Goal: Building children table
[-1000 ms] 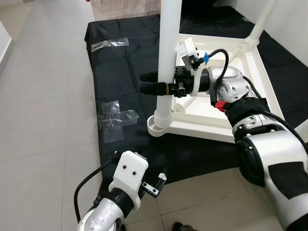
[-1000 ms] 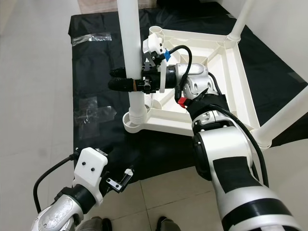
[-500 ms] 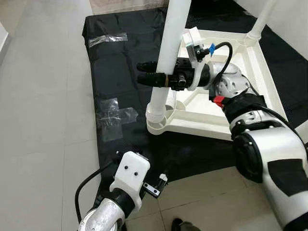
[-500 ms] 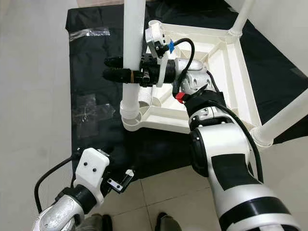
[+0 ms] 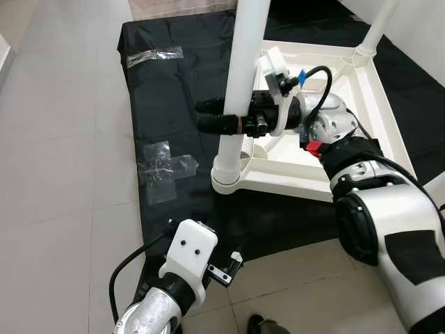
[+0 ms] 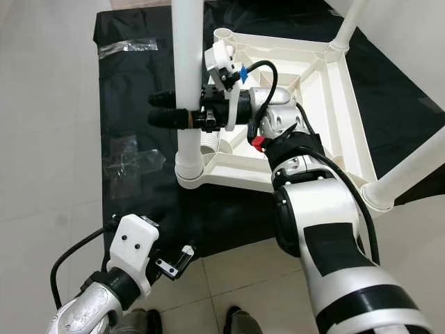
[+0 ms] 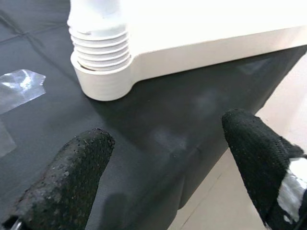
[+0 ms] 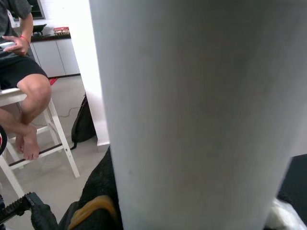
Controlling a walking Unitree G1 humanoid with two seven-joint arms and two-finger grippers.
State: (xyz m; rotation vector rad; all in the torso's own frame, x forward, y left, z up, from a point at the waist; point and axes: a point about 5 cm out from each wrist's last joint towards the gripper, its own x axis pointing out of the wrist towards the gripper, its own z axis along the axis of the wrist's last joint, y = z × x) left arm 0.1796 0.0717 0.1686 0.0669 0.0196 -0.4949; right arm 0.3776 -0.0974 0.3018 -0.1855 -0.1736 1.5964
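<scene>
The white children's table lies upside down on a black cloth. A white table leg stands upright with its threaded end in the near-left corner socket. My right gripper reaches in from the right and is shut on this leg partway up, its black fingers poking out past the leg's left side. The leg is very close in the right wrist view. My left gripper hovers low over the cloth's near edge, open and holding nothing, facing the socket.
Two more white legs stand in the table's far and right corners. Clear tape patches lie on the cloth. Tiled floor surrounds it. A person sits on a stool in the background.
The right gripper and the leg it holds have shifted slightly left, and the leg leaned briefly and now stands straighter. The left arm has stayed put.
</scene>
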